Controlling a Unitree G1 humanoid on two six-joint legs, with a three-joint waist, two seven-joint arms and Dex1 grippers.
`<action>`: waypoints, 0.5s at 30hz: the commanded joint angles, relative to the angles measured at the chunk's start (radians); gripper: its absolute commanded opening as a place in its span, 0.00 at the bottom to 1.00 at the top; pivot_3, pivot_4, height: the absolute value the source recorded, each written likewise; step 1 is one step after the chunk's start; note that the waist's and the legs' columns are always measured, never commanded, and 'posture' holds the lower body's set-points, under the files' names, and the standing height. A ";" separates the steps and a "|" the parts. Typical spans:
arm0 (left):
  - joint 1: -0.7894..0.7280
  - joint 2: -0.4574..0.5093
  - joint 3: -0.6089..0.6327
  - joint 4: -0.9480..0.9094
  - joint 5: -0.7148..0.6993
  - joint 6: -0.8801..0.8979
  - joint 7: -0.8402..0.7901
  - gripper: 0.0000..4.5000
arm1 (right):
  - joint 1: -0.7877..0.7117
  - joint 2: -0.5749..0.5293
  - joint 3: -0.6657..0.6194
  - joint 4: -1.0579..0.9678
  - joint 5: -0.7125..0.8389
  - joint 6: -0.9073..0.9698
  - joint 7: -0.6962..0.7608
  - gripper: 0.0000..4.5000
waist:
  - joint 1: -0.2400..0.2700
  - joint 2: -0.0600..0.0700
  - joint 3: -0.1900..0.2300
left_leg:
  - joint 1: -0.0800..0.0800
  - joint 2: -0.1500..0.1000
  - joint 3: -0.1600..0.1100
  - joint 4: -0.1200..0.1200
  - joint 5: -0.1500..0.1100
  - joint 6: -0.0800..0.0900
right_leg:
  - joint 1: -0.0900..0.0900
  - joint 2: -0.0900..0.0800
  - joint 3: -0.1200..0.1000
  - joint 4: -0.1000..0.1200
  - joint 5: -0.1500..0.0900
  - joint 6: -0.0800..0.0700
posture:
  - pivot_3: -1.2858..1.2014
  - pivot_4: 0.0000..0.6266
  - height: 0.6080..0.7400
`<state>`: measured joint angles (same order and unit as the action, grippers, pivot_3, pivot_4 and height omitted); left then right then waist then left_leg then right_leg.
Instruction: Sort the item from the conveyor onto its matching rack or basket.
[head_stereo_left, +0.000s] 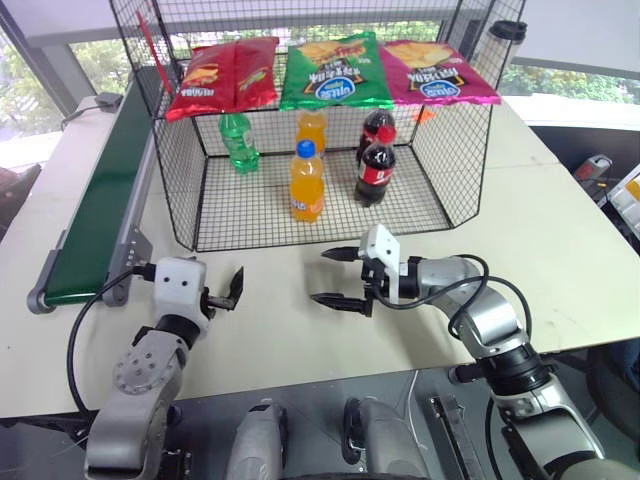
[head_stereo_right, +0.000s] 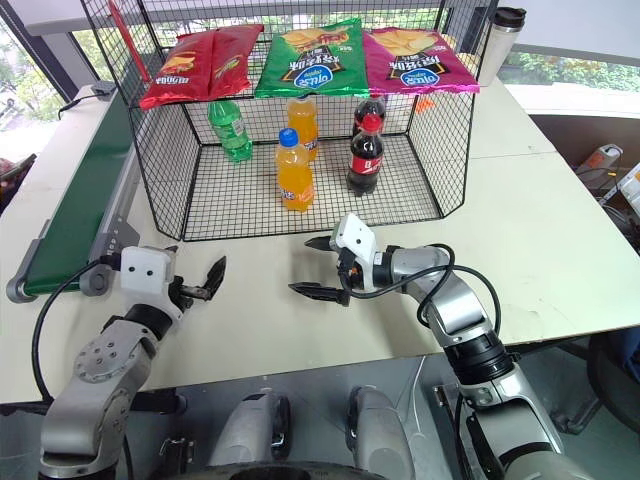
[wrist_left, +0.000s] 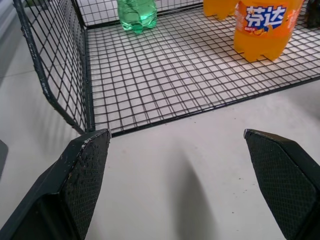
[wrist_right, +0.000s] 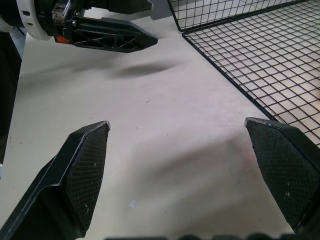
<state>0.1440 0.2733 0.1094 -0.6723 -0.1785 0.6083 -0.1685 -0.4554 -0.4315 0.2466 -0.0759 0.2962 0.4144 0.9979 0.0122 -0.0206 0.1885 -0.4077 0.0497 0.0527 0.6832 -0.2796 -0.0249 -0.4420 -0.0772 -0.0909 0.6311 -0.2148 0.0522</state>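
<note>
Black wire-mesh cage (head_stereo_left: 180, 190): green soda bottle (head_stereo_left: 238, 141) stands upright inside at its back left corner; cap colour unclear. Dark green conveyor (head_stereo_left: 100, 195) runs beside the cage's left wall. My left gripper (head_stereo_left: 228, 291) and right gripper (head_stereo_left: 335, 277), both spread open and empty, hover before the cage's open front.

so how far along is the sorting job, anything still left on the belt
Looks done or nearly so: a green bottle stands inside the wire cage beside two orange bottles and two cola bottles; its cap colour is hard to tell. In hand: nothing, the left gripper and right gripper are open and empty over the table in front of the cage. Left: no item shows on the visible conveyor.
</note>
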 joint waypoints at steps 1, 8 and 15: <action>-0.003 0.001 0.014 -0.038 -0.011 -0.020 -0.007 0.99 | -0.012 -0.002 -0.014 -0.026 0.010 -0.007 0.000 1.00 | 0.000 0.000 0.000 | 0.000 0.000 0.000 0.000 0.000 0.000 | 0.000 0.000 0.000 0.000 0.000 0.000 | 0.52 0.24 1.00; -0.010 0.006 0.009 -0.040 -0.005 -0.020 -0.004 0.99 | -0.010 -0.004 -0.015 -0.033 0.011 -0.004 -0.003 1.00 | 0.000 0.000 0.000 | 0.000 0.000 0.000 0.000 0.000 0.000 | 0.000 0.000 0.000 0.000 0.000 0.000 | 0.52 0.24 1.00; -0.007 0.011 0.010 -0.039 0.002 -0.023 -0.001 0.99 | -0.009 0.000 -0.015 -0.030 0.013 -0.009 -0.003 1.00 | 0.000 0.000 0.000 | 0.000 0.000 0.000 0.000 0.000 0.000 | 0.000 0.000 0.000 0.000 0.000 0.000 | 0.52 0.24 1.00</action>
<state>0.1428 0.2758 0.1092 -0.6723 -0.1852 0.6047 -0.1716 -0.4553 -0.4317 0.2465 -0.0760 0.2969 0.4154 0.9946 0.0122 -0.0206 0.1885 -0.4077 0.0496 0.0527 0.6833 -0.2796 -0.0248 -0.4420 -0.0772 -0.0908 0.6311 -0.2148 0.0523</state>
